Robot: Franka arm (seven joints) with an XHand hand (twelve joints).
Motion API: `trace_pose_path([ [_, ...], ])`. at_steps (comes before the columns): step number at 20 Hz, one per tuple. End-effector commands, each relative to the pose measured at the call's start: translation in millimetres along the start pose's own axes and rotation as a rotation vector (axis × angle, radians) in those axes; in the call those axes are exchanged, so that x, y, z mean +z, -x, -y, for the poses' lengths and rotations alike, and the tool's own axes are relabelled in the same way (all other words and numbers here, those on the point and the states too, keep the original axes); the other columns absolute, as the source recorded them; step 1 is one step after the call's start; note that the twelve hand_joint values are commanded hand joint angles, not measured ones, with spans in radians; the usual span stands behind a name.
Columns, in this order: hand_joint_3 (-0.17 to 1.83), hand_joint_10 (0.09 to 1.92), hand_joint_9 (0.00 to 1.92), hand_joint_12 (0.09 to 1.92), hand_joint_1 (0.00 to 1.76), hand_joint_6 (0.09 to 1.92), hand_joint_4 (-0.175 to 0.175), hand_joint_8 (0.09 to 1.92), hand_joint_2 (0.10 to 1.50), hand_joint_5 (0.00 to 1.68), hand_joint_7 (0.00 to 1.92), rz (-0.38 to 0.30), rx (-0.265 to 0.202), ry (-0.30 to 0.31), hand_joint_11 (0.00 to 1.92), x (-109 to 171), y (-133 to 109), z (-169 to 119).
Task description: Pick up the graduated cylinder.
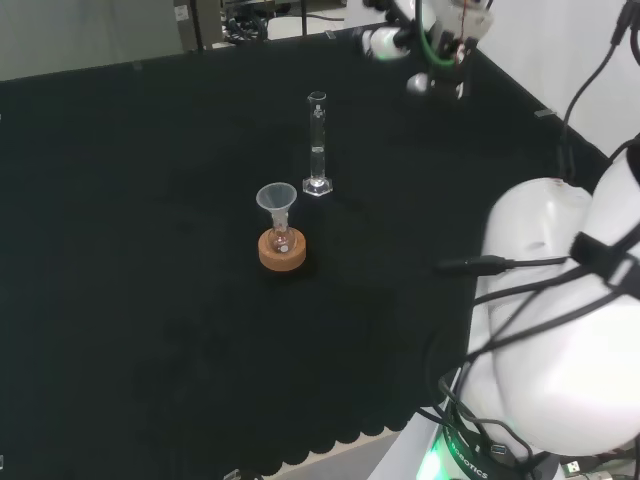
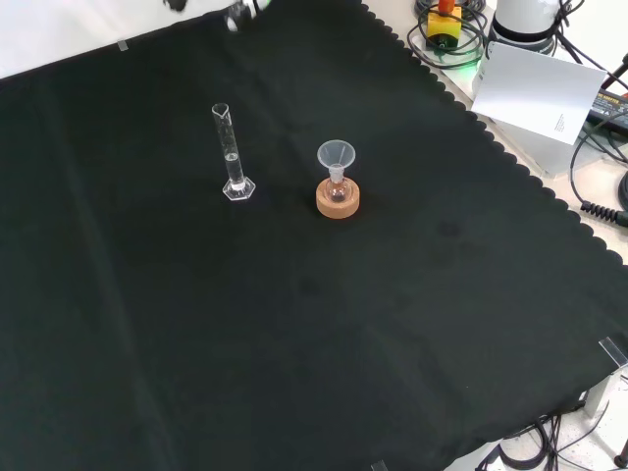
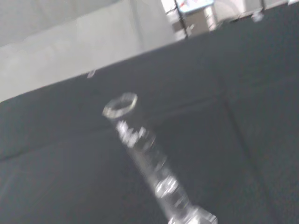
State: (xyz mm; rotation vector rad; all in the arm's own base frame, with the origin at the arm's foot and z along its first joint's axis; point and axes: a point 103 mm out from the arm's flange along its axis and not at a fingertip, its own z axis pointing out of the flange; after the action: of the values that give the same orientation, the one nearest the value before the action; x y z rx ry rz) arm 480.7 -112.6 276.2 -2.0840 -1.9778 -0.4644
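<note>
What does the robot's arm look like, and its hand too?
The arm is made of big, rounded, shiny white links, like smooth shells. Black cables and straps run across them, and a green light glows at its base. Far across the black cloth, the hand is white with black parts, and green and red wires run by it. It is too small to tell more.

Even, bright room light; the black cloth [image 2: 294,324] swallows shadows. In the wrist view the graduated cylinder [image 3: 147,158] smears with blur.
</note>
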Motion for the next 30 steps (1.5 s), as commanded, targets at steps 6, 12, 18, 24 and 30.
trace_pose_path([
  [6, -0.17, 0.63, 0.47, 1.36, 0.78, 0.09, -0.054, 0.68, 1.06, 0.47, 0.27, -0.298, -0.093, -0.123, 0.21, 117, 24, 8],
  [12, -0.17, 0.62, 0.46, 1.35, 0.79, 0.09, -0.057, 0.66, 1.05, 0.42, 0.23, -0.393, -0.119, -0.133, 0.21, 127, 36, 2],
  [18, -0.17, 0.6, 0.43, 1.35, 0.82, 0.09, -0.059, 0.64, 1.03, 0.39, 0.19, -0.451, -0.132, -0.098, 0.2, 144, 40, -9],
  [24, -0.17, 0.6, 0.51, 1.35, 0.9, 0.09, -0.061, 0.66, 1.02, 0.44, 0.3, -0.475, -0.175, -0.105, 0.22, 162, 40, -17],
  [30, -0.17, 0.6, 0.54, 1.34, 0.89, 0.09, -0.057, 0.66, 1.02, 0.49, 0.34, -0.516, -0.206, -0.12, 0.24, 174, 38, -22],
])
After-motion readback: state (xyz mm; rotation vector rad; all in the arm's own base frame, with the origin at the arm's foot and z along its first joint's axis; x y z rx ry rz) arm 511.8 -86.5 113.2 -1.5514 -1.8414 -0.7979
